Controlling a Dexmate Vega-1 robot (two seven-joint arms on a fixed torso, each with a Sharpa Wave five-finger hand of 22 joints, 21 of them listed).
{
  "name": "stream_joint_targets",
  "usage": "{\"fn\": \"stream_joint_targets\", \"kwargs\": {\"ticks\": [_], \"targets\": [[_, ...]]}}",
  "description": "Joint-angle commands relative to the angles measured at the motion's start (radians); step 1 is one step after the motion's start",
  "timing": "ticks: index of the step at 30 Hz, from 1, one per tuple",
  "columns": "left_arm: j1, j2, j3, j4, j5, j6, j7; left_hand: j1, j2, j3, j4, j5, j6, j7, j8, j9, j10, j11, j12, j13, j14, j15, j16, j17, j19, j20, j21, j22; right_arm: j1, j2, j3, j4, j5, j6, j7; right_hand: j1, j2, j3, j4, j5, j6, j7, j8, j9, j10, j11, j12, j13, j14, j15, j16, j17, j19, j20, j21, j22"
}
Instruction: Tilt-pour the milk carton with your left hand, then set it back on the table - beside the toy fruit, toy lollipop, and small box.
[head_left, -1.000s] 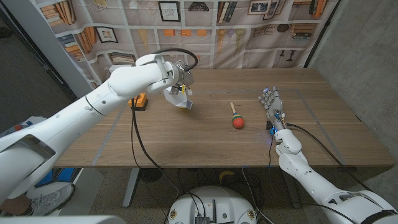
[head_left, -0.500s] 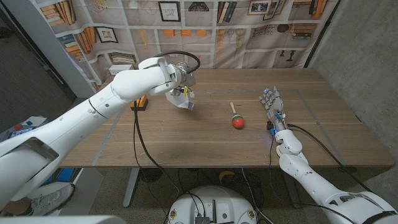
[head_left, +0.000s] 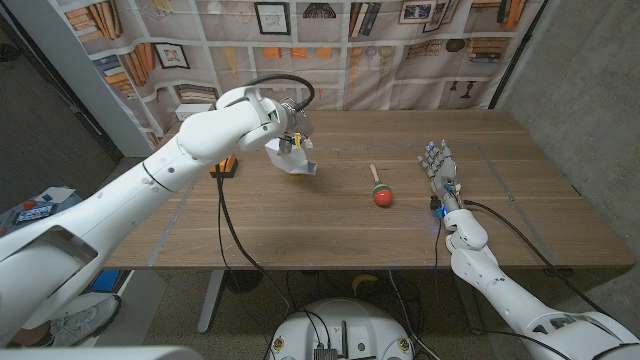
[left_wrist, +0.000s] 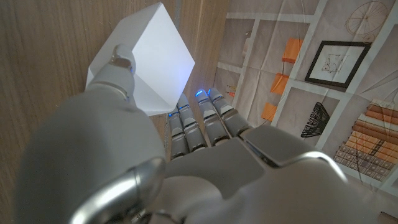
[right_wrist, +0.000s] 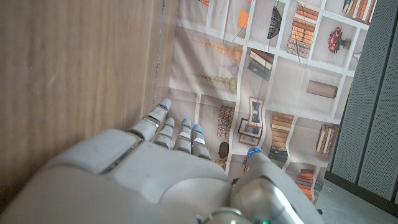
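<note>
We hold the carton (head_left: 293, 157) in our left hand (head_left: 283, 128), lifted above the table (head_left: 300, 230) in the upper left of the head frame, fingers wrapped around its white body. In the left wrist view the carton (left_wrist: 146, 59) sits tipped on a corner against our fingers (left_wrist: 199, 121), thumb pressed on its near side.

Compared with a second ago, the carton has swung: its lower end now points further toward the frame's centre and sits a little lower, so the tilt has grown. We judge this as the pour stroke under way, not yet the return; the carton must next come upright and go down on the wood.

The lollipop (head_left: 380, 187) lies at the frame's centre-right, well apart from the carton. A small orange box (head_left: 226, 163) stands just right of our left forearm.

Our right hand (head_left: 440, 172) rests on the table at the right, fingers stretched and apart, holding nothing; it has not moved.
</note>
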Motion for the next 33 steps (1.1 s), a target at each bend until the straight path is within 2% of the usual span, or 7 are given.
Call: {"fn": "stream_joint_targets", "kwargs": {"ticks": [1, 12, 33], "targets": [[0.023, 0.006, -0.037, 0.012, -0.091, 0.088, 0.023, 0.039, 0.045, -0.004, -0.002, 0.005, 0.010, 0.002, 0.005, 0.002, 0.018, -0.004, 0.000, 0.001, 0.010, -0.131, 0.005, 0.001, 0.007, -0.055, -0.001, 0.002, -0.006, -0.005, 0.000, -0.014, -0.004, -0.006, -0.009, -0.009, 0.005, 0.006, 0.000, 0.000, 0.005, -0.001, 0.002, 0.002, -0.001, 0.000, 0.004, 0.002, 0.000, 0.009, 0.007, 0.000, 0.005, 0.005, 0.003, 0.003], [0.056, 0.040, -0.066, 0.008, -0.162, 0.147, 0.096, 0.040, 0.047, -0.009, -0.003, 0.005, 0.011, 0.004, 0.006, 0.001, 0.020, -0.003, -0.001, 0.004, 0.011, -0.130, 0.005, 0.001, 0.009, -0.053, 0.000, 0.002, 0.002, 0.000, -0.001, -0.002, 0.000, -0.007, -0.001, -0.011, 0.005, 0.008, -0.001, 0.000, 0.005, -0.001, 0.002, 0.002, -0.001, -0.001, 0.004, 0.002, 0.001, 0.013, 0.007, 0.000, 0.006, 0.008, 0.003, 0.003], [0.158, 0.080, -0.126, -0.038, -0.290, 0.349, 0.203, 0.041, 0.050, -0.018, -0.003, 0.006, 0.017, 0.007, 0.009, 0.000, 0.029, 0.001, -0.001, 0.009, 0.014, -0.128, 0.006, 0.001, 0.015, -0.052, 0.001, 0.002, 0.000, 0.002, -0.002, -0.002, 0.000, -0.003, 0.002, -0.017, 0.004, 0.010, 0.000, -0.001, 0.006, -0.001, 0.002, 0.002, 0.000, -0.001, 0.005, 0.003, 0.001, 0.015, 0.009, 0.001, 0.007, 0.008, 0.003, 0.003]]}}
